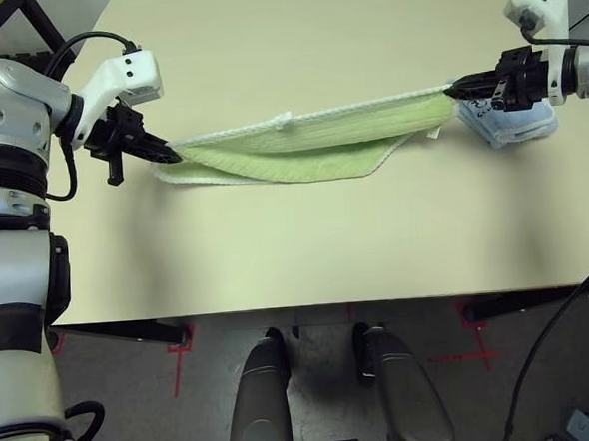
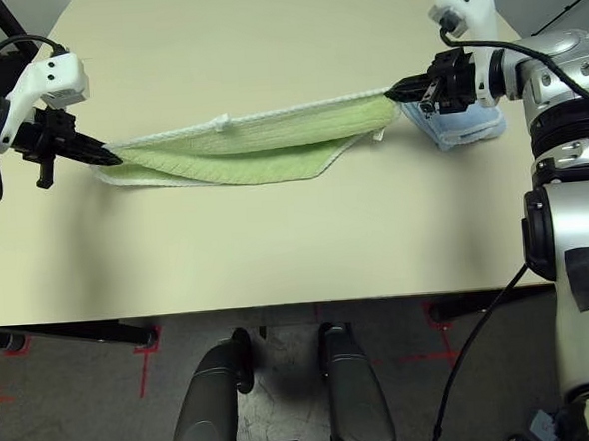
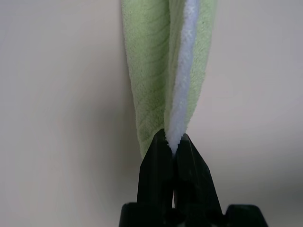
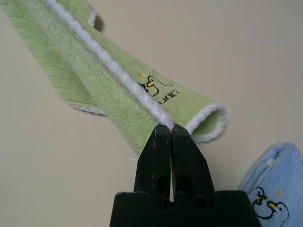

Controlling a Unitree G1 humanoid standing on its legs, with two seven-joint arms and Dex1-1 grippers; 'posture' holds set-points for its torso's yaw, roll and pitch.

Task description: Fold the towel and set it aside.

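The light green towel (image 1: pixel 300 140) hangs stretched between my two grippers above the beige table (image 1: pixel 296 250), its white stitched edge on top and its lower fold sagging onto the tabletop. My left gripper (image 1: pixel 173 153) is shut on the towel's left end. My right gripper (image 1: pixel 454 92) is shut on the right end. In the left wrist view the black fingers (image 3: pixel 163 161) pinch the white edging of the towel (image 3: pixel 151 71). In the right wrist view the fingers (image 4: pixel 171 142) pinch the edging beside the dark embroidered mark (image 4: pixel 158 90).
A folded pale blue cloth (image 1: pixel 514 122) lies on the table just under and behind my right gripper. The table's front edge (image 1: pixel 310 305) runs across the lower middle, with floor and red tape marks below it.
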